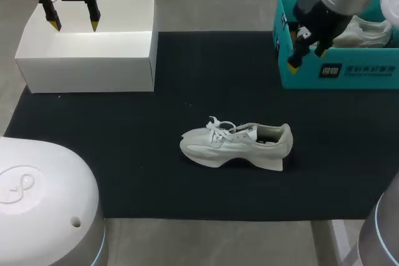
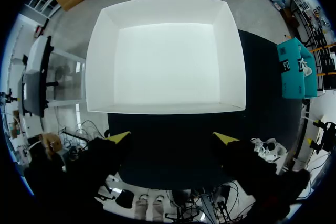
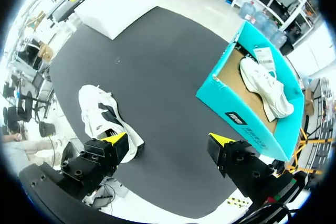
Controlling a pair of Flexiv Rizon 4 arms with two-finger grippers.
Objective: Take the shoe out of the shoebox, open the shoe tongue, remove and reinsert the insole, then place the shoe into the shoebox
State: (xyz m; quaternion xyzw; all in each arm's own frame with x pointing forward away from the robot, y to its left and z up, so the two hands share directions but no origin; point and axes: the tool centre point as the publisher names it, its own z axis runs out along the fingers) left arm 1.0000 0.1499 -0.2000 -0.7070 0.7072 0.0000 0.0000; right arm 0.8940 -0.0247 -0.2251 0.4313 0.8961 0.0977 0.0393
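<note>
- The shoe (image 1: 237,143) stands outside the teal shoebox (image 1: 349,76), well apart from both grippers; opening the tongue looks next.
- Left gripper (image 1: 73,24) is spread wide and empty, with the white box (image 1: 87,66) below its fingers (image 1: 56,25). Right gripper (image 1: 307,57) is also wide and empty, beside the shoebox corner.
- One must come down at the laces (image 1: 219,127).
- Insole is lost in the shoe's dark mouth.

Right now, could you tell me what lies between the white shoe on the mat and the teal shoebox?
Only bare black mat lies between the shoe and the teal shoebox, as the head view shows.
</note>
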